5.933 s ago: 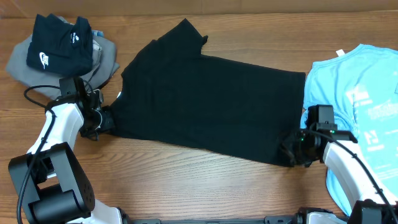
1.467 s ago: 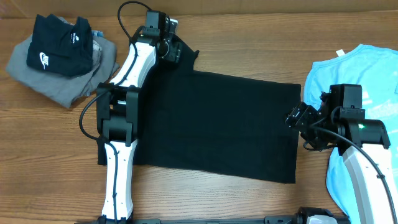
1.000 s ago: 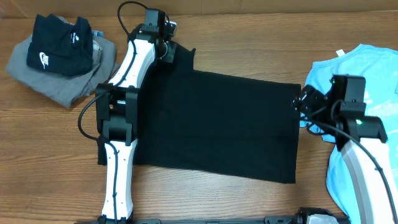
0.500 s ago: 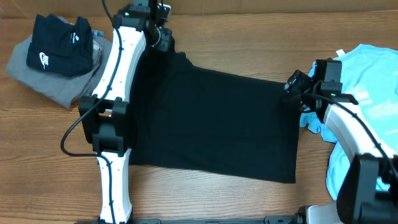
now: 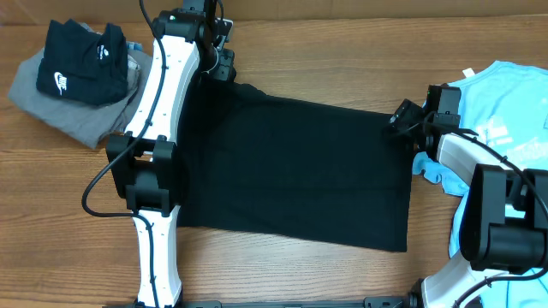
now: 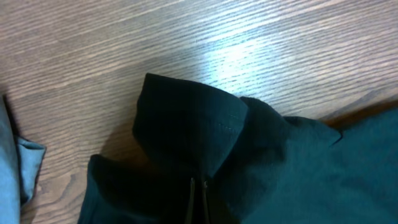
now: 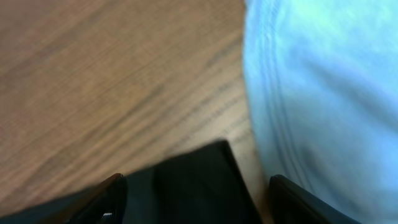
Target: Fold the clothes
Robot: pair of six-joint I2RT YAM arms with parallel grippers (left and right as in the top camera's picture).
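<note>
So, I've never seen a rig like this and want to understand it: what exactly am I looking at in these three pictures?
Two white robot arms work at a wooden table. The wide picture looks straight down from above. The other two come from a small camera on each arm's wrist. A black T-shirt lies spread in the middle, with a light blue shirt at the right edge. At the left is a grey garment with a smaller black garment on top. The left gripper is shut, pinching a bunched corner of the black T-shirt. The right gripper is open over the shirt's right-hand corner, holding nothing.
</note>
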